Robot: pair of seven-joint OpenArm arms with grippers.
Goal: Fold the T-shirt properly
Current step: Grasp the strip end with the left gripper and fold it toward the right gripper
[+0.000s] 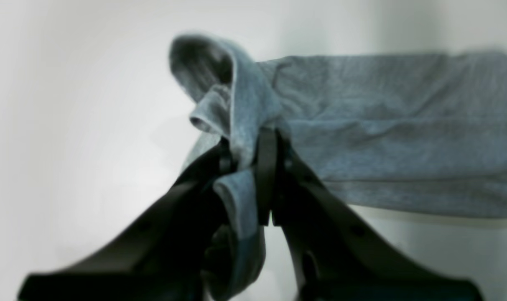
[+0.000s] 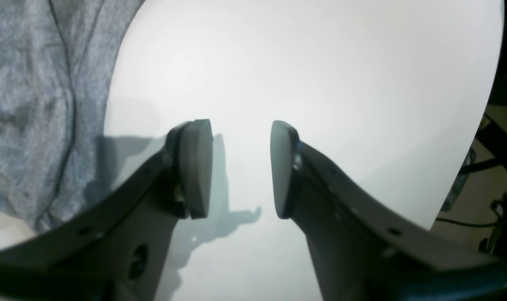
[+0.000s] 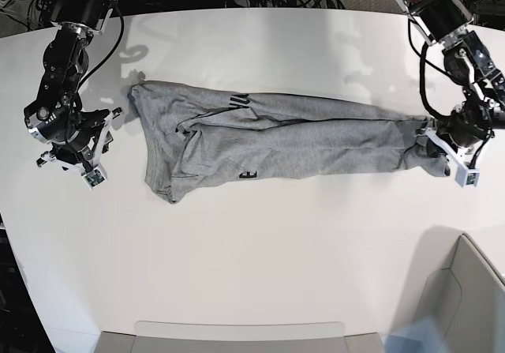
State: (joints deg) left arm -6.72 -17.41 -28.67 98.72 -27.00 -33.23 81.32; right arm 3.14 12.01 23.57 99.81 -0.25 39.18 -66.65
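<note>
Stretching across the white bench [image 3: 260, 242], the T-shirt [image 3: 268, 140] lies as a long, bunched band of light heather-grey cloth, rumpled with lengthwise folds. Small bits of black lettering show at two spots along its folds, one near the upper edge and one near the lower edge. Its wider end, toward the right arm, spreads flat in a rounded lump on the bench; its narrower end runs to the left arm.

At that narrow end the left end effector [image 1: 253, 167] has its fingers pressed together on a gathered pinch of the T-shirt [image 1: 387, 133], with a fold of cloth rising above the fingertips and another hanging down between the black fingers. From the pinch the cloth runs away taut and creased.

Beside the T-shirt's wide end, apart from the cloth, the right end effector [image 2: 241, 167] hangs over bare bench with its pads [image 2: 194, 167] spread and nothing between them. Grey cloth [image 2: 31, 104] fills that view's left edge.
</note>
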